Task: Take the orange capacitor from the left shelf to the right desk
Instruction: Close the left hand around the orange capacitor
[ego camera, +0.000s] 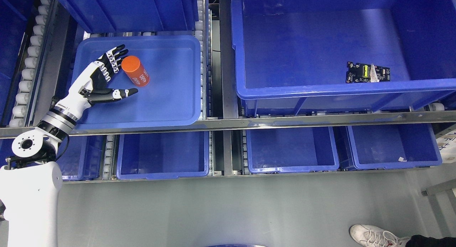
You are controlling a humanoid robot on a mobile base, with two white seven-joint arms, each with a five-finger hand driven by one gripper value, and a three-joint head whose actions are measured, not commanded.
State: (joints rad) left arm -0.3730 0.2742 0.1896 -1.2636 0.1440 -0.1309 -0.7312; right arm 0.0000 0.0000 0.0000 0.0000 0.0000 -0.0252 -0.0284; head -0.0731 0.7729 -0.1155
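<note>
An orange capacitor [135, 71], a cylinder with white print, stands upright in a shallow blue tray [171, 101] on the left shelf. My left hand [115, 74] is open inside the tray, just left of the capacitor. Its fingers [114, 58] reach up beside the capacitor's top and may touch it; the thumb [119, 93] lies below it, apart from it. The hand holds nothing. The left arm comes in from the lower left. The right arm is out of view.
A large deep blue bin [320, 86] at the right holds a small circuit board [368, 72]. Several blue bins [162, 154] stand on the lower shelf. A metal rail [228, 123] crosses in front. A person's white shoe [374, 236] shows at the bottom right.
</note>
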